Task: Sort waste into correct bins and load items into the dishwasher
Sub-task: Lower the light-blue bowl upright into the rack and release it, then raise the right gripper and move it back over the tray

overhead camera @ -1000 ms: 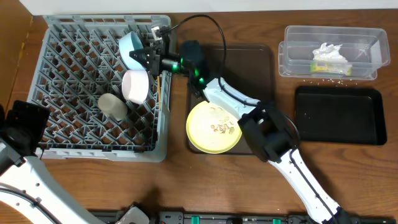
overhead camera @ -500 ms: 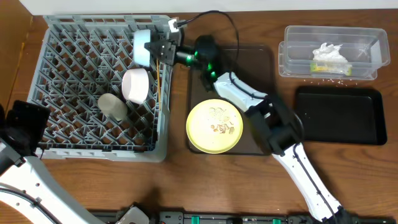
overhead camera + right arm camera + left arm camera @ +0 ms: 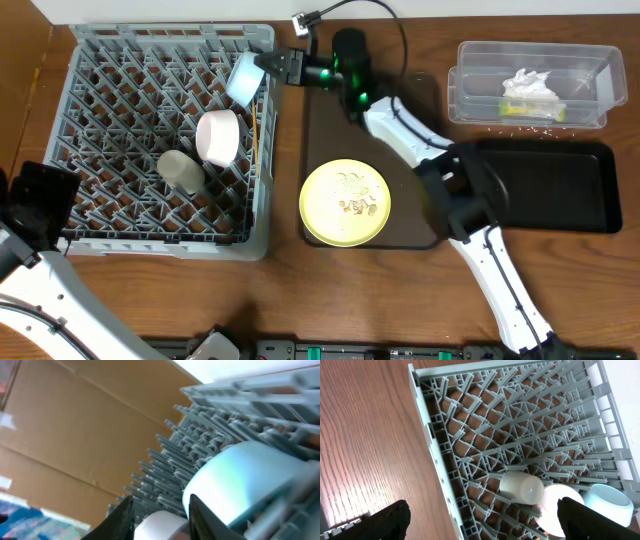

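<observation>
The grey dish rack (image 3: 100,90) holds the light blue bowl (image 3: 243,78), standing on edge at its right rim. It also holds the white bowl (image 3: 218,137), the pale cup (image 3: 181,171) and the chopsticks (image 3: 256,130). My right gripper (image 3: 280,66) is opening at the right edge of the blue bowl. In the right wrist view its fingers (image 3: 160,507) are apart, with the blue bowl (image 3: 240,485) beside the right one. The yellow-green plate (image 3: 345,203) carries crumbs (image 3: 352,203). My left gripper (image 3: 485,525) is open over the rack's near-left edge. The clear tub (image 3: 590,60) holds the napkin (image 3: 528,85) and the wrapper (image 3: 535,108).
The plate lies on the brown serving tray (image 3: 400,110). The black tray (image 3: 545,185) lies below the tub, with a few crumbs (image 3: 525,128) between them. The left arm (image 3: 40,200) hangs over the rack's left edge. A cable loops above the right wrist.
My right gripper carried the blue bowl up and right to the rack's right rim and is now letting go of it. The left arm has not moved.
</observation>
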Robot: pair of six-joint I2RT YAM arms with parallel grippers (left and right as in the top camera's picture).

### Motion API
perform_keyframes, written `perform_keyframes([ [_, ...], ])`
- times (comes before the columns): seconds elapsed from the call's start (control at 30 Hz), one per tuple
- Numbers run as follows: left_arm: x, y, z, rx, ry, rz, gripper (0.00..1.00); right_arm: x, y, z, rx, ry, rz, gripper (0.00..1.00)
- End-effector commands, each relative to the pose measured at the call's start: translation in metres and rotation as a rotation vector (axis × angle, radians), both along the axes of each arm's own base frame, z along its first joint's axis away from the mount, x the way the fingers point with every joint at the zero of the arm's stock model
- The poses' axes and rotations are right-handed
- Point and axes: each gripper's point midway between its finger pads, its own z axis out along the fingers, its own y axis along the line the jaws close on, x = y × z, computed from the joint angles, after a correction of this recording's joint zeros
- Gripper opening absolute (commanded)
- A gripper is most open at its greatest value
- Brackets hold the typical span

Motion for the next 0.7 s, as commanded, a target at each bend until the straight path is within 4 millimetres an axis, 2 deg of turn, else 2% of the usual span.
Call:
perform_keyframes([
  [0.0, -0.001, 0.002, 0.001, 0.004, 0.001, 0.009, 0.95, -0.004, -0.026, 0.096, -0.005, -0.177, -0.003, 0.43],
  [0.07, -0.001, 0.002, 0.001, 0.004, 0.001, 0.009, 0.95, -0.008, -0.040, 0.109, -0.076, -0.183, -0.012, 0.45],
  [0.1, -0.001, 0.002, 0.001, 0.004, 0.001, 0.009, 0.95, -0.009, -0.048, 0.113, -0.119, -0.172, -0.027, 0.59],
  [0.17, -0.001, 0.002, 0.001, 0.004, 0.001, 0.009, 0.95, -0.014, -0.072, 0.124, -0.221, -0.152, -0.064, 0.68],
  [0.2, -0.001, 0.002, 0.001, 0.004, 0.001, 0.009, 0.95, -0.018, -0.083, 0.129, -0.261, -0.149, -0.076, 0.76],
  [0.23, -0.001, 0.002, 0.001, 0.004, 0.001, 0.009, 0.95, -0.021, -0.097, 0.130, -0.312, -0.129, -0.095, 0.89],
  [0.3, -0.001, 0.002, 0.001, 0.004, 0.001, 0.009, 0.95, -0.030, -0.127, 0.129, -0.419, -0.064, -0.149, 0.99],
  [0.4, -0.001, 0.002, 0.001, 0.004, 0.001, 0.009, 0.95, -0.045, -0.178, 0.118, -0.599, 0.064, -0.250, 0.99],
  [0.5, -0.001, 0.002, 0.001, 0.004, 0.001, 0.009, 0.95, -0.064, -0.229, 0.098, -0.796, 0.203, -0.348, 0.99],
  [0.57, -0.001, 0.002, 0.001, 0.004, 0.001, 0.009, 0.95, -0.080, -0.250, 0.082, -0.915, 0.244, -0.341, 0.99],
  [0.67, -0.001, 0.002, 0.001, 0.004, 0.001, 0.009, 0.95, -0.103, -0.261, 0.061, -1.030, 0.274, -0.250, 0.99],
])
